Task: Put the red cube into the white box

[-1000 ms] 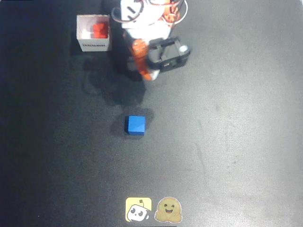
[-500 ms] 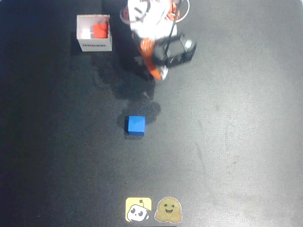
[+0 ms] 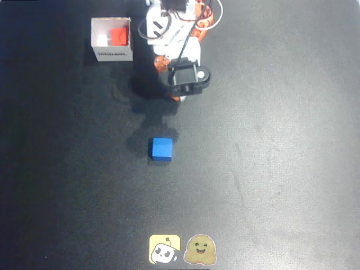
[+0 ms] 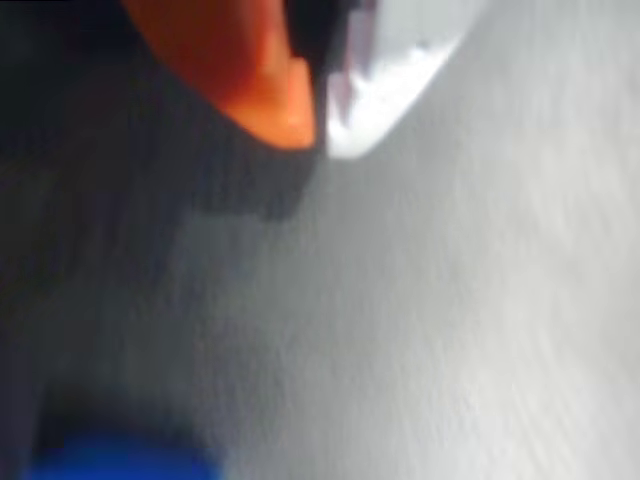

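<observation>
Looks like a robotics test bench / hobby lab setup, not a home or kitchen. Evidence: plain black matte table acting as a bare work surface, overhead camera looking straight down on it. Small white-and-orange arm with exposed loose cables mounted at the top edge. Props are generic test items: blue cube, red cube sitting in a white box. Two cartoon stickers at the bottom edge, one robot-like, one a smiling face. Room beyond the table can't be made out.
</observation>
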Robot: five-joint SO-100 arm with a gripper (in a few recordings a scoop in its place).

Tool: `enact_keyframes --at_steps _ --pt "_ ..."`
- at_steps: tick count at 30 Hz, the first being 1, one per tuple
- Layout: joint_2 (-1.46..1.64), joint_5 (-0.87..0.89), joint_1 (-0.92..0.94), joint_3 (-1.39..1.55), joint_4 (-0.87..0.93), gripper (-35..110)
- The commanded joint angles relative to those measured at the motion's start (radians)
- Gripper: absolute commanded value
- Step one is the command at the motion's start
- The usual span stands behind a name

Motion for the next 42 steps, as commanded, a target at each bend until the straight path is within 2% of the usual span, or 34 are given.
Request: enact_keyframes --at_steps 1,42 --pt "0.005 0.029 0.011 -0.002 0.097 0" --pt "0.005 0.032 -0.018 -0.002 0.097 0"
